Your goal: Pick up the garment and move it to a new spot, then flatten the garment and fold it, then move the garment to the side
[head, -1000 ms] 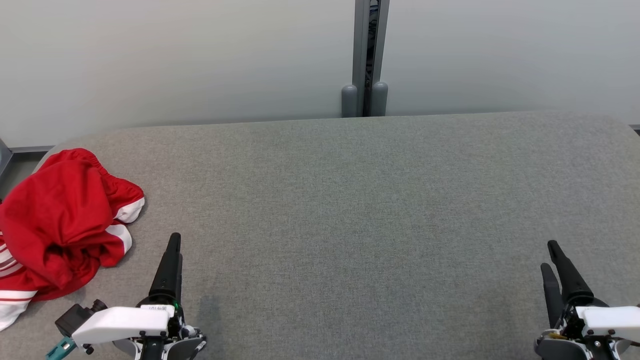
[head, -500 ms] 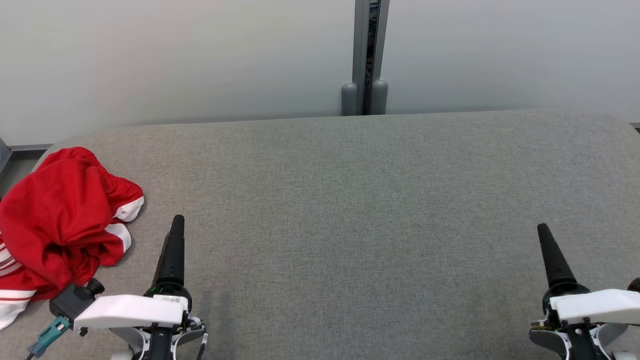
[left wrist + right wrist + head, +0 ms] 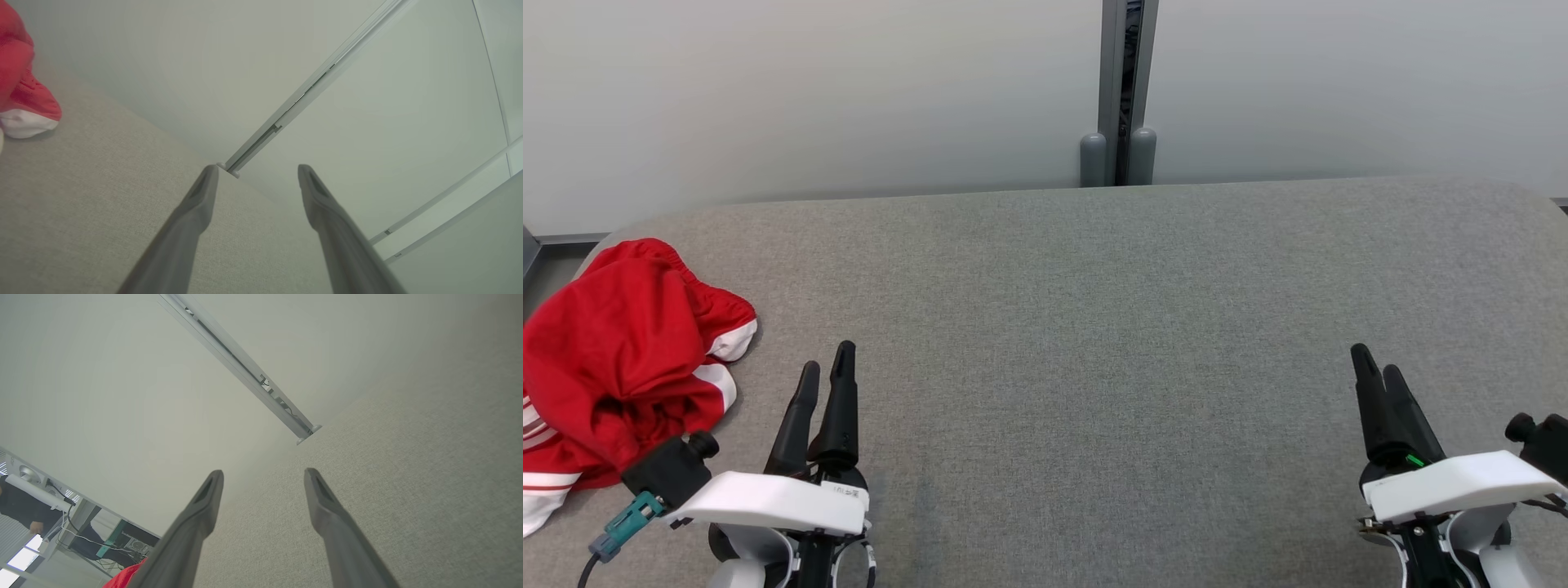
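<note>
Quick report from my remote session. The garment [image 3: 621, 351], red with white stripes and cuffs, was bunched in a crumpled heap along the left edge of the table [image 3: 1094, 327], starting just short of the back-left corner and running out of the head view on that side. Nothing was touching it.

Just to the right of it, near the front edge, was the left gripper [image 3: 827, 358]. Its fingers pointed toward the back edge, spread apart with nothing between them. In the left wrist view I could see grey table fabric and pale wall through the gap, with a bit of the red cloth off at the upper left. The gripper was close to the heap but clear of it.

The middle of the table was plain grey fabric. Behind the back edge stood a grey post [image 3: 1123, 82] between two pale wall panels.

Over by the front-right corner, the right gripper [image 3: 1376, 361] was also released and holding nothing, fingers aimed toward the back edge. It was well away from the garment.
</note>
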